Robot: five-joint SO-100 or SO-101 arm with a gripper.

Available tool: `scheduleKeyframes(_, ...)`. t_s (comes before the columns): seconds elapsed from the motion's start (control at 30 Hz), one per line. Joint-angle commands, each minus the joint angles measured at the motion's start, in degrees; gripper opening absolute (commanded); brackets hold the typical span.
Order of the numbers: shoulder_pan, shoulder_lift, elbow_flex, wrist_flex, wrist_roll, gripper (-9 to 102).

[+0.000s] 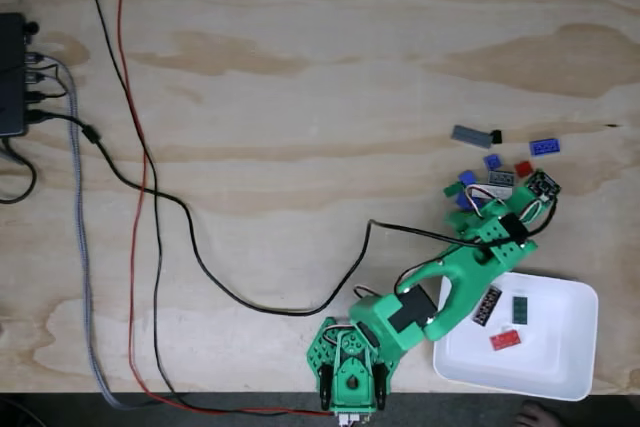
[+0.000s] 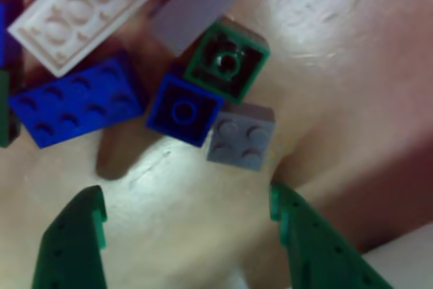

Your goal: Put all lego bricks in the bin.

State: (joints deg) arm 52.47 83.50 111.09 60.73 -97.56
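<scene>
Your claw [image 2: 186, 228] sits released and empty down at the edge of the cluster of lego bricks [image 1: 497, 172] on the counter [image 1: 300, 97], its green fingertips [image 2: 81, 225] spread apart. You have three bricks, black, green and red, already lying in the bin [image 1: 560, 367]. In the fixed view roughly ten wait outside it, though the arm hides some. Close up you can count a white plate [image 2: 74, 15], a blue plate [image 2: 74, 103], and small blue, green and grey squares. Most of the job looks left.

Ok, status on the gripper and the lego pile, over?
Gripper open, empty, down at the edge of the pile. Small grey brick nearest, blue square brick touching it. Three bricks already in the bin. Nothing blocking.
</scene>
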Motion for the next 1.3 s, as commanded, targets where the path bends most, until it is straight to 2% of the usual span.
scheduleKeyframes(0.0,5.80,3.25,0.97,-4.31,-2.46,28)
scheduleKeyframes(0.23,5.45,1.23,1.58,-10.63,-1.14,24)
scheduleKeyframes(0.33,4.31,1.58,1.85,-11.16,-0.44,17)
scheduleKeyframes(0.43,3.60,1.67,2.64,-11.60,0.18,3)
scheduleKeyframes(0.57,3.16,2.81,3.87,-11.16,0.70,0)
scheduleKeyframes(0.63,2.20,4.39,2.55,-6.77,2.99,0)
scheduleKeyframes(0.77,-3.08,14.24,-2.99,10.81,11.60,0)
scheduleKeyframes(0.9,-9.40,30.06,-7.21,21.71,19.69,0)
scheduleKeyframes(1.0,-10.99,37.97,-14.41,29.09,20.39,0)
scheduleKeyframes(1.1,-5.45,45.97,-15.12,29.79,14.06,0)
scheduleKeyframes(1.27,16.61,54.32,-4.48,22.15,1.32,0)
